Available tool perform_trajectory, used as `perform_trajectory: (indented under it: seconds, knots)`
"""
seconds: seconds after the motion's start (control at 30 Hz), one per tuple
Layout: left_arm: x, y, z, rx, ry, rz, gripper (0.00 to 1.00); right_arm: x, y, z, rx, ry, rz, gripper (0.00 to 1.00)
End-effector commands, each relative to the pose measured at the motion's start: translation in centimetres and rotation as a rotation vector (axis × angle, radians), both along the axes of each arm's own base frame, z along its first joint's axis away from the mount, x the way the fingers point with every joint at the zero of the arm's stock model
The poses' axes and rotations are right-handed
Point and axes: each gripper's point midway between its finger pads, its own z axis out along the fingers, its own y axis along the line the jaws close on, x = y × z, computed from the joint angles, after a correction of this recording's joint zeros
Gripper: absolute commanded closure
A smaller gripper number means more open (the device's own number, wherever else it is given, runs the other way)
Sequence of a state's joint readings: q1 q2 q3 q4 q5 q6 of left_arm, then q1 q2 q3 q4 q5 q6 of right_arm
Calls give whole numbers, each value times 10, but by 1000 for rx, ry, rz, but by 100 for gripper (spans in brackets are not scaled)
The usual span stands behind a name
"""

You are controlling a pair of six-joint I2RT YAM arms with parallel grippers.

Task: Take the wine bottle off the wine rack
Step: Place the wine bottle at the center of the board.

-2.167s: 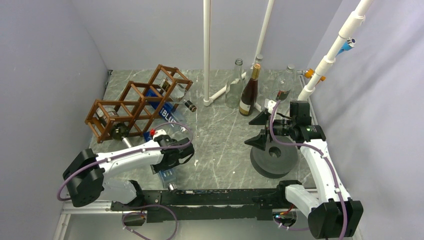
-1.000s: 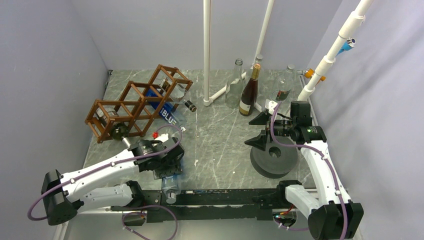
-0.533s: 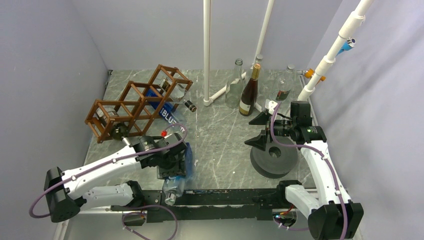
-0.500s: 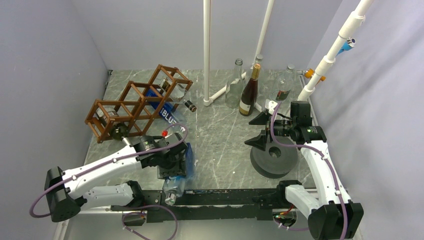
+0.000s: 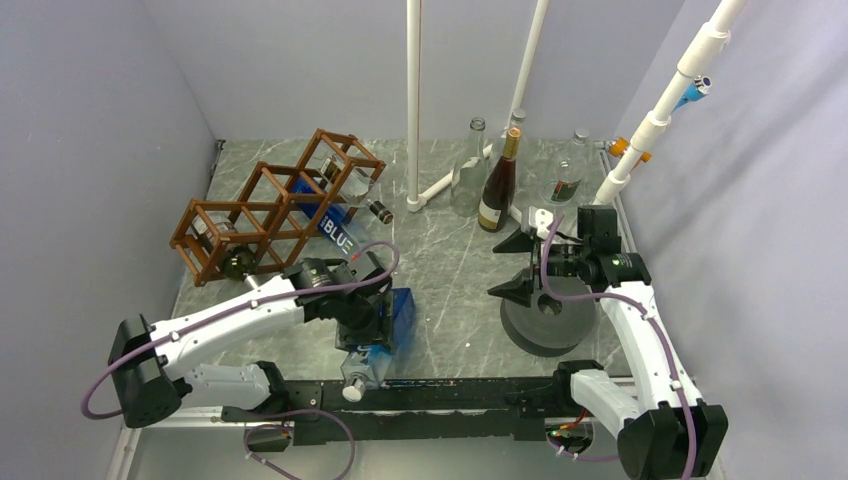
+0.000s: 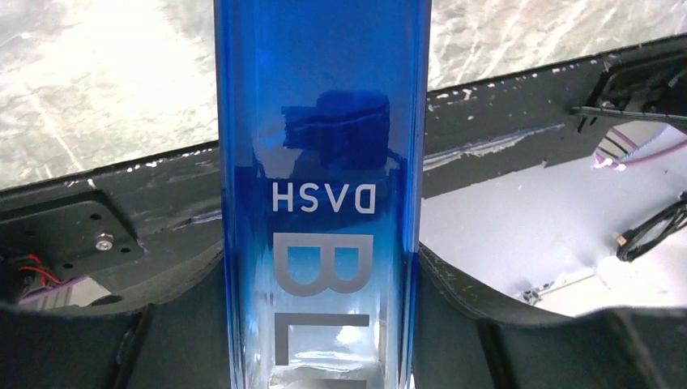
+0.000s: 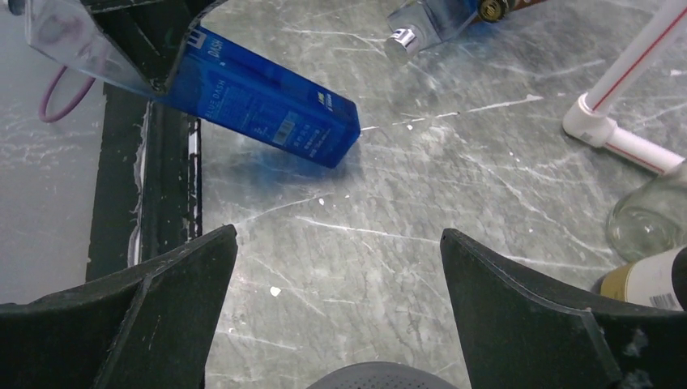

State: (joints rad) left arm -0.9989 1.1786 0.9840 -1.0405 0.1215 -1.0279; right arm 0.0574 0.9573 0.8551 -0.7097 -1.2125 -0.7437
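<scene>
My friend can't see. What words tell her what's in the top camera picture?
The left gripper holds a blue bottle, tilted, near the front of the table, clear of the wooden rack, where other bottles lie. The right gripper hangs open over a dark round block, and upright bottles stand at the back.

Left claw [image 5: 368, 320] and blue bottle [image 5: 401, 308] now farther right.

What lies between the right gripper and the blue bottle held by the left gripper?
Only bare marbled table separates the right gripper from the blue bottle; right wrist view.
</scene>
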Motion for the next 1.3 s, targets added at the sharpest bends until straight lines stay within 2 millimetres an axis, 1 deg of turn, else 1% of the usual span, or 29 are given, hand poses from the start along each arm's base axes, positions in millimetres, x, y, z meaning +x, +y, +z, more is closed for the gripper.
perform_trajectory:
  seconds: [0.0, 0.13, 0.27, 0.43, 0.53, 0.63, 0.8, 0.9, 1.1, 1.27]
  knots:
    - [10, -46, 43, -217, -36, -103, 100, -15, 9, 2, 33, -87, 114, 0]
    - [13, -60, 49, -256, -11, -143, 100, -28, 17, -3, 38, -164, 214, 0]
    - [19, -75, 56, -300, 22, -175, 100, -43, 27, -8, 34, -306, 346, 0]
    - [29, -92, 64, -349, 41, -207, 100, -50, 40, -18, 6, -362, 450, 0]
    - [33, -101, 67, -367, 58, -223, 100, -48, 50, -28, -49, -377, 475, 0]
    - [37, -109, 69, -383, 66, -235, 100, -43, 58, -36, -98, -370, 462, 0]
    - [42, -121, 71, -420, 79, -243, 100, -33, 65, -50, -150, -361, 435, 0]
    - [44, -126, 72, -441, 89, -248, 100, -32, 69, -62, -183, -367, 436, 0]
    - [44, -134, 70, -479, 120, -252, 100, -25, 73, -77, -228, -387, 411, 0]
    - [46, -140, 72, -504, 133, -257, 100, -32, 79, -89, -238, -387, 444, 0]
